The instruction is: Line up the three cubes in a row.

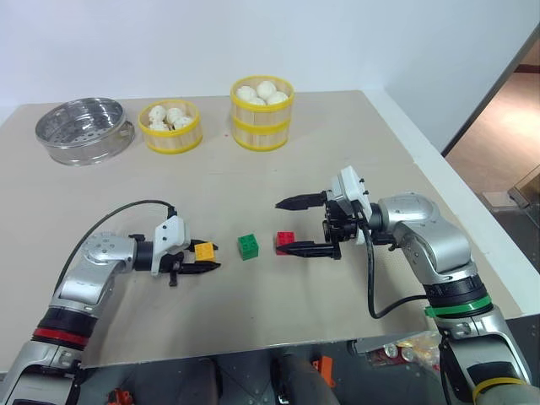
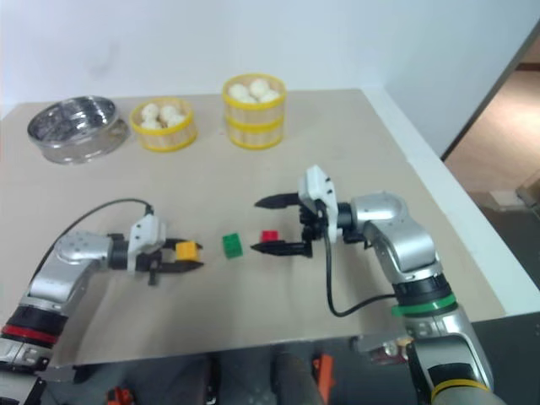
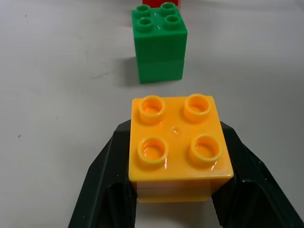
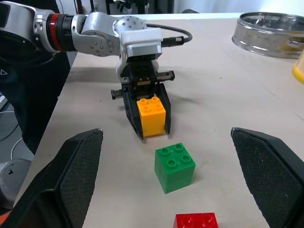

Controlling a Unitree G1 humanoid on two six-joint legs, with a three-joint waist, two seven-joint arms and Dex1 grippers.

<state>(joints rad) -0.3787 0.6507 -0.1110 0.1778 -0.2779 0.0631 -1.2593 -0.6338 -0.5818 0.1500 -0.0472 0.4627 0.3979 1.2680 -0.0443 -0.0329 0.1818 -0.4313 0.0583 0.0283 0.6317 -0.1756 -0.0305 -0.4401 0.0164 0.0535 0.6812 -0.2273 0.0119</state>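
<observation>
On the near part of the beige table [image 1: 354, 152], the three cubes lie roughly in one line across the robot's front. The yellow-orange cube [image 1: 204, 251] is at the robot's left, clamped between the closed jaws of the left gripper [image 1: 201, 267], one black finger against each side, studs facing up. The green cube [image 1: 248, 246] stands free just to its right, a little apart from it. The red cube [image 1: 285, 240] sits further right, near the green one but not touching. The right gripper [image 1: 291, 225] reaches in from the right with its jaws spread wide and holding nothing; the red cube lies on the table below the raised gripper. At the far side of the table stand a metal steamer pan [image 1: 83, 129] and two bamboo steamers [image 1: 262, 114] with white buns [image 1: 266, 90].
</observation>
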